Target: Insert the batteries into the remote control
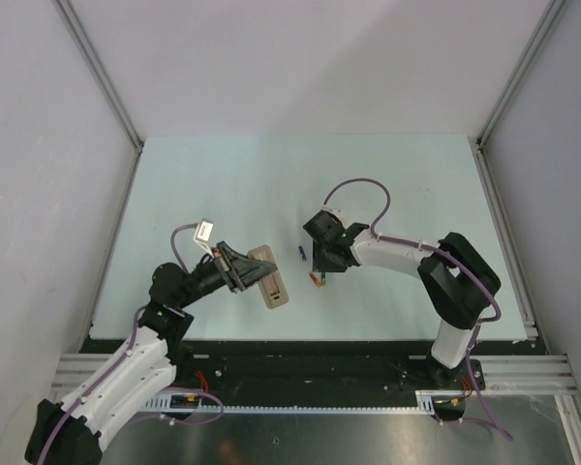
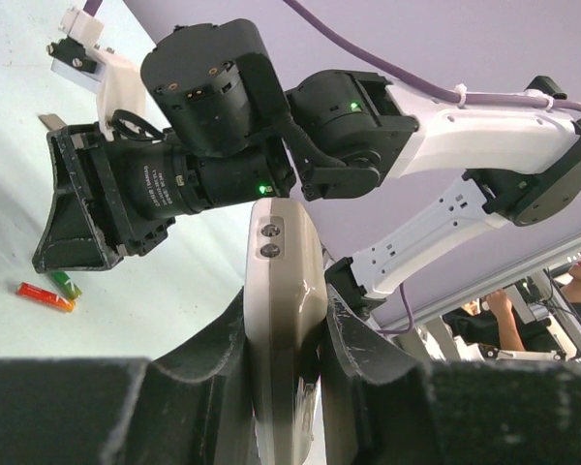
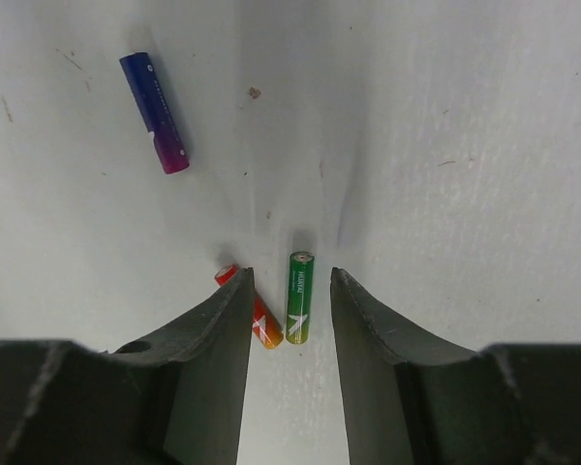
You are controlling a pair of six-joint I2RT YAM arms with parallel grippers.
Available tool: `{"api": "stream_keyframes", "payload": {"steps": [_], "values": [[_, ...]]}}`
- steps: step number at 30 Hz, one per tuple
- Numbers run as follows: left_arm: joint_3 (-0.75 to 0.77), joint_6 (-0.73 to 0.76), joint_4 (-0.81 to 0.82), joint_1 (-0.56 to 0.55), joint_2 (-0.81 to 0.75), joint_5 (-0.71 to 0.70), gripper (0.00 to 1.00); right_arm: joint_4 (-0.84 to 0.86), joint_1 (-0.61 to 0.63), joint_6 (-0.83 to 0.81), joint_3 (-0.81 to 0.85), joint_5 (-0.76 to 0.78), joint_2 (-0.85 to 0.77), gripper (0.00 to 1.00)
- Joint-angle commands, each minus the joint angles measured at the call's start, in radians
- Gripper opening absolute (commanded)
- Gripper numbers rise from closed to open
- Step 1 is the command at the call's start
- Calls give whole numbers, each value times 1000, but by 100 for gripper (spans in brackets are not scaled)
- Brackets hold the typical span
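The white remote control (image 2: 281,281) stands on edge between the fingers of my left gripper (image 2: 283,334), which is shut on it; from above the remote control (image 1: 271,281) is held well above the table, left of centre. My right gripper (image 3: 290,281) is low over the table and open. The green battery (image 3: 299,297) lies between its fingers, with a gap on each side. The red battery (image 3: 261,325) lies aslant beside it, partly hidden under the left finger. The dark blue battery (image 3: 155,112) lies apart, farther off. From above, my right gripper (image 1: 321,269) is at the red and green pair.
The pale green table (image 1: 271,184) is boxed in by white walls, with metal posts (image 1: 102,73) at the sides. A black strip and metal rails (image 1: 310,373) run along the near edge by the arm bases. The dark blue battery (image 2: 50,122) lies on the table beyond my right gripper.
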Motion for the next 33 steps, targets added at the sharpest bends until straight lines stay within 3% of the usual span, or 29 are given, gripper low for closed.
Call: {"api": "stream_keyframes", "payload": {"steps": [1, 13, 16, 17, 19, 23, 27, 30, 33], "values": [[-5, -14, 30, 7, -16, -1, 0, -7, 8, 23, 15, 26, 23, 41], [-7, -15, 30, 7, -17, 4, 0, -48, 17, -41, -3, 28, 53, 27], [-8, -12, 30, 5, -22, 2, 0, -65, 10, -72, -10, 38, 58, 15], [-10, -14, 30, 5, -22, 2, 0, -71, 4, -99, -10, 48, 52, 5], [-10, -14, 30, 4, -25, 1, 0, -62, -7, -144, -8, 48, 15, 0], [-1, -14, 30, 1, -25, -5, 0, -1, -12, -356, -3, 5, -66, 0], [7, -12, 30, -4, -28, -7, 0, 36, 69, -709, -3, 28, -115, 0], [7, -12, 28, -13, -39, -7, 0, 50, 85, -882, 0, 42, -128, 0], [7, -12, 30, -18, -46, -12, 0, 71, 88, -957, 7, 57, -129, 0]]}}
